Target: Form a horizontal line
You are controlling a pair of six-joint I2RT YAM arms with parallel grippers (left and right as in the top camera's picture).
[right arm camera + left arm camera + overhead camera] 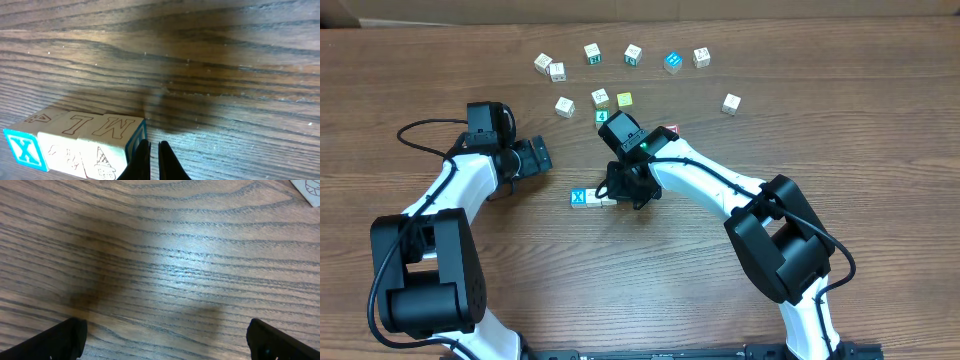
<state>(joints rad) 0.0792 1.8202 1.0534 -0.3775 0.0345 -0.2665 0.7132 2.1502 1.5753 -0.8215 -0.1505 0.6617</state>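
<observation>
Wooden letter cubes (85, 145), likely light and stiff, sit in a row on the desk (650, 290); take each by opposite flat faces. Beside them the right hand (151, 160) is clenched empty; the left hand (167, 340) gapes.

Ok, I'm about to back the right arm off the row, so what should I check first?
1. right gripper shut and empty: ok.
2. Its tips clear of the end of the row: cannot tell, very close.
3. Cubes touching, starting from the blue X cube: ok.
4. Line level in the overhead view: ok.
5. left gripper open, away from the row: ok.
</observation>
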